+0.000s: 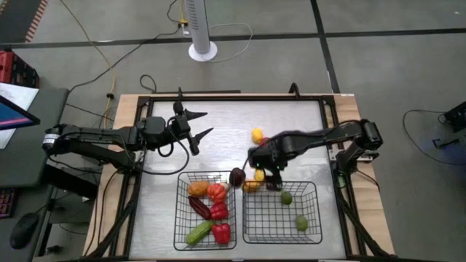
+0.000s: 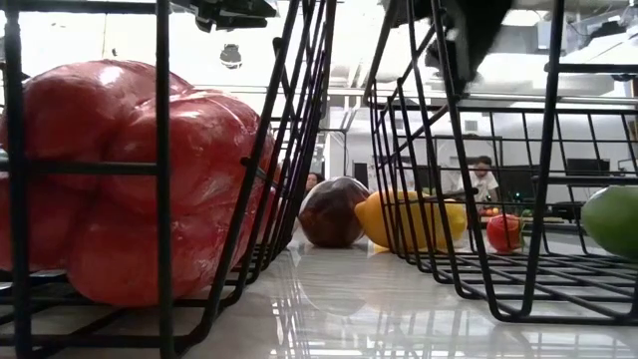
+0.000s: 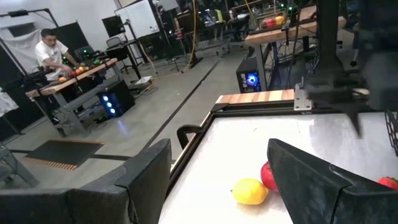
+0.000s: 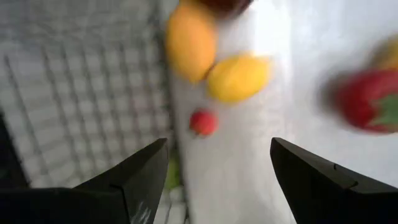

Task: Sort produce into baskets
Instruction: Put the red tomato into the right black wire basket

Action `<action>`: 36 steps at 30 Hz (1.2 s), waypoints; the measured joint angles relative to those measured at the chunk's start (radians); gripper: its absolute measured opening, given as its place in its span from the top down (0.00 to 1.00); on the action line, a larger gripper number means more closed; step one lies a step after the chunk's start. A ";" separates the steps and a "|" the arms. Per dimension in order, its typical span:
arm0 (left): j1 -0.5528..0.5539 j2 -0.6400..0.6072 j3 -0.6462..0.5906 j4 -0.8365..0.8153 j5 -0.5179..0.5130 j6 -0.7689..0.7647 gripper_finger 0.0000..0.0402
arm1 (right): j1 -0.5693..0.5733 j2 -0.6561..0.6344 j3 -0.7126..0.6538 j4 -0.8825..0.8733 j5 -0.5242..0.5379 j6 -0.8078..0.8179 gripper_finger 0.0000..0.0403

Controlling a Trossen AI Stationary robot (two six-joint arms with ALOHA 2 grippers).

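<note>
Two black wire baskets stand at the near edge. The left basket (image 1: 206,211) holds an orange, red peppers, a dark purple piece and a green cucumber. Two limes lie in the right basket (image 1: 282,212). My right gripper (image 1: 271,182) hangs open, pointing down, over the right basket's far rim with nothing between its fingers. Below it on the table lie a small red tomato (image 4: 203,122), a yellow lemon (image 4: 238,77) and an orange piece (image 4: 189,40). A dark purple piece (image 1: 237,176) rests on the table between the baskets' far corners. My left gripper (image 1: 202,124) waits open and level at the far left.
A second lemon (image 1: 257,135) and a red piece (image 3: 267,177) lie mid-table beyond the right arm. Another red piece (image 4: 367,102) lies near the right gripper. The raised table frame (image 1: 218,96) runs along the far edge. Bare table lies between the left gripper and the left basket.
</note>
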 joint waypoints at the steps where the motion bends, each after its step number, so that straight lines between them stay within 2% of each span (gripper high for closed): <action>1: 0.000 0.000 0.000 0.000 0.000 -0.002 0.37 | -0.014 -0.001 0.010 -0.001 0.025 -0.006 0.23; 6: -0.002 0.000 0.000 -0.006 0.014 -0.003 0.37 | -0.090 0.001 -0.003 0.022 0.146 -0.091 0.23; 10: -0.010 0.000 0.000 -0.006 0.013 -0.003 0.37 | -0.157 -0.020 -0.067 0.169 0.253 -0.187 0.23; 12: -0.015 0.000 0.000 -0.010 0.013 -0.003 0.37 | -0.196 -0.056 -0.130 0.282 0.271 -0.229 0.23; 16: -0.017 0.000 0.000 -0.046 0.009 -0.010 0.37 | -0.288 -0.143 -0.303 0.482 0.269 -0.267 0.23; 22: -0.017 0.000 0.000 -0.070 0.005 -0.030 0.37 | -0.409 -0.235 -0.525 0.653 0.212 -0.267 0.23; 25: -0.017 0.000 0.000 -0.062 0.005 -0.039 0.37 | -0.418 -0.248 -0.606 0.758 0.143 -0.268 0.22; 31: -0.018 0.000 0.000 -0.062 0.005 -0.056 0.37 | -0.410 -0.237 -0.724 0.894 0.138 -0.260 0.19; 36: -0.019 0.000 0.000 -0.060 0.005 -0.056 0.37 | -0.397 -0.218 -0.768 0.914 0.137 -0.256 0.11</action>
